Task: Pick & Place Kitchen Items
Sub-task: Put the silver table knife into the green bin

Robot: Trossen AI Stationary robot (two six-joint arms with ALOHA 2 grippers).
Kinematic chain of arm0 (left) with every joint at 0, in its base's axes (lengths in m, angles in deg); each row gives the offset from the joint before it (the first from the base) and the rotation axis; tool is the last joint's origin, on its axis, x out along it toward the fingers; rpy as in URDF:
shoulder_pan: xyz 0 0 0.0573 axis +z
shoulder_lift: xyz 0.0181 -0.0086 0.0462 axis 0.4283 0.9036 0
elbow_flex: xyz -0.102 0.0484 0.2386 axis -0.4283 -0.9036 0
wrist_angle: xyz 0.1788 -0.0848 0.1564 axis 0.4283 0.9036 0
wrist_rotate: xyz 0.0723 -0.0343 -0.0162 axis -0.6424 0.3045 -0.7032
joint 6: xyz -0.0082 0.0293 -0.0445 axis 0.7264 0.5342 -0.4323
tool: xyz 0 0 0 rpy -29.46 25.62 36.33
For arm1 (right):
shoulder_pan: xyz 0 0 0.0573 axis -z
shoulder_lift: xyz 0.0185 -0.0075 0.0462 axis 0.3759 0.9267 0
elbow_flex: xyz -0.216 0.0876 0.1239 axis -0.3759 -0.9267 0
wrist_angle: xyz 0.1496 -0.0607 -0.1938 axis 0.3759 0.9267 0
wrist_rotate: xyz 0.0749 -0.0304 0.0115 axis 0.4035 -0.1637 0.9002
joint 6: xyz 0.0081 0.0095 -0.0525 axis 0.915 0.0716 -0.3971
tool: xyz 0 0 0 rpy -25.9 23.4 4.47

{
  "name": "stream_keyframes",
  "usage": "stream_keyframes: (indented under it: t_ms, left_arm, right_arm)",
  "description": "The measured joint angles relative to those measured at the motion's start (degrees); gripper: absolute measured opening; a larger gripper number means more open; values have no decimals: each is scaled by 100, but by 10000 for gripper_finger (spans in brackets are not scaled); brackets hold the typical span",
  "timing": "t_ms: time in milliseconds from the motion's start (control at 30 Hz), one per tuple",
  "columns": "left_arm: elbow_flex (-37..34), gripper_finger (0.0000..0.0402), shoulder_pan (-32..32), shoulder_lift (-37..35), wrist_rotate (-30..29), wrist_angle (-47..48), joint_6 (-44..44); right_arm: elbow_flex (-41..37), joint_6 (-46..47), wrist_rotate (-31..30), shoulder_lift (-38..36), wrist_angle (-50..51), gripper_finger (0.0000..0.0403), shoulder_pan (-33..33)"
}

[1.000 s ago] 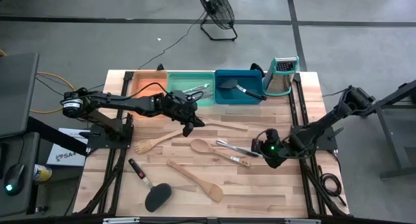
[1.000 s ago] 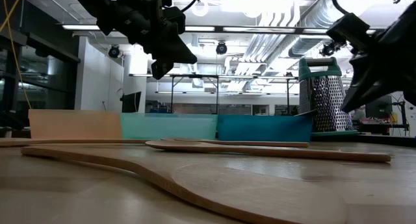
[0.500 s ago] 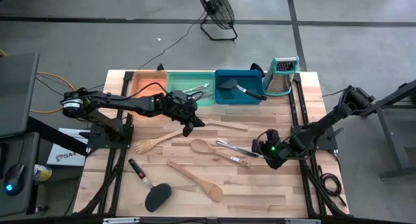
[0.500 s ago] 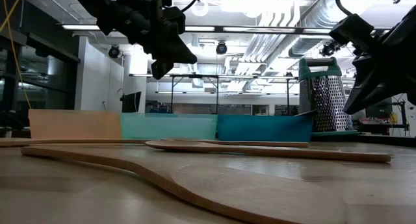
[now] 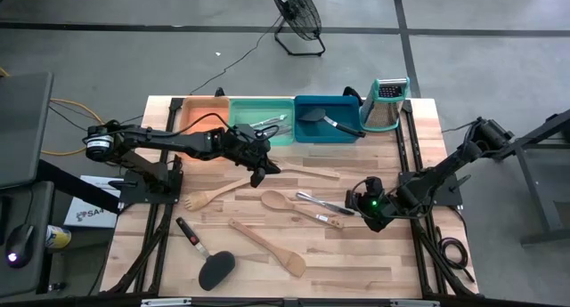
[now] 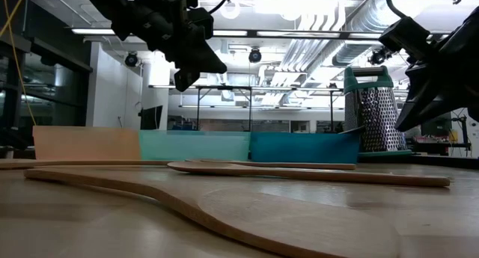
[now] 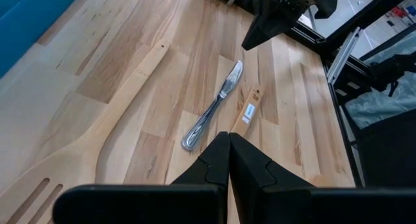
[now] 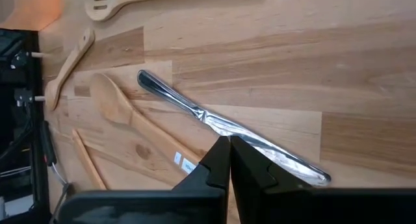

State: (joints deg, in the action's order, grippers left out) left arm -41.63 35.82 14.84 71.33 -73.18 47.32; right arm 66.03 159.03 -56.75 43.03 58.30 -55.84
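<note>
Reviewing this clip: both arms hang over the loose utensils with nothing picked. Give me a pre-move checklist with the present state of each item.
1. Left gripper empty: ok, shut on nothing, above the slotted pale wooden spatula.
2. Right gripper empty: ok, shut, near the slim silver metal knife.
3. Grippers opened for a grasp: not ok, both shut.
4. Knife free to lift: cannot tell; it lies beside the pale wooden spoon, maybe touching.
5. Arms apart: ok, clear gap in the high view.
6. Room in the blue tray: ok, only a black long-handled turner inside.
</note>
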Motion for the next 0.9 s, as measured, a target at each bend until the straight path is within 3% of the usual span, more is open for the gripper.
stream_keyframes:
  t_ms: [567,900]
  left_arm:
    - [0,5,0,-2,0,51,98]
    - [0,5,0,-2,0,48,92]
  right_arm:
    - [0,-132,-33,0,76,3,0]
    - [0,135,501,9,24,3,-11]
